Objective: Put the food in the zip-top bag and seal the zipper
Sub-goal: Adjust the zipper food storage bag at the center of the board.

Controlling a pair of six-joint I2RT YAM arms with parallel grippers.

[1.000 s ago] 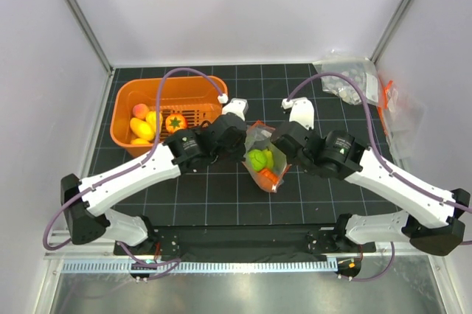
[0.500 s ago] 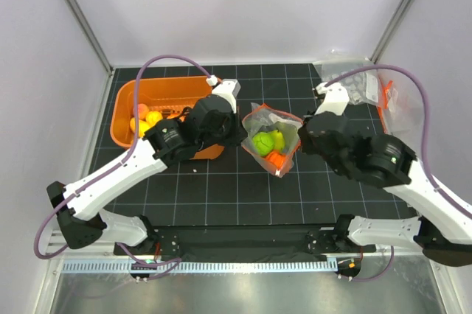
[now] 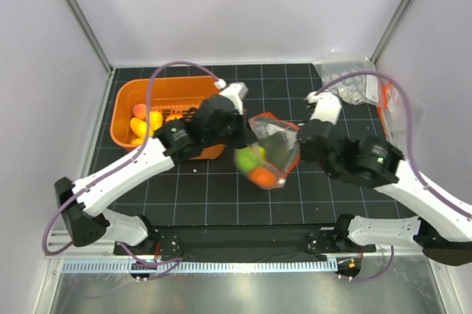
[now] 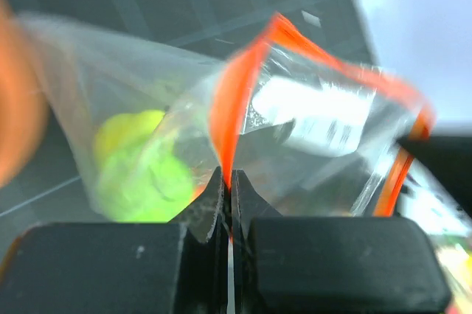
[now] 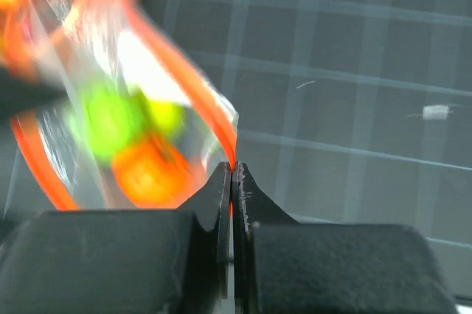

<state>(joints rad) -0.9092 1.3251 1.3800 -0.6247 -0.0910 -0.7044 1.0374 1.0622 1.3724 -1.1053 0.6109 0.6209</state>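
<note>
Grip note: the zip-top bag (image 3: 274, 139) is hanging between both arms over the worktop (image 3: 214, 190).
Left pincer (image 4: 227, 175) is pinching the zipper (image 4: 223, 119) at one end. Film is looking thin, soft and slippery, with the food (image 3: 256, 168) weighing down its bottom, so the stiffer strip is probably the safest hold. Right pincer (image 5: 232, 170) is pinching the other end.

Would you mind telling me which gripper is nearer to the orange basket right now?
Left. The left gripper, pinching one side of the bag, sits right beside the basket; the right gripper pinches the bag's opposite side, farther off.
</note>
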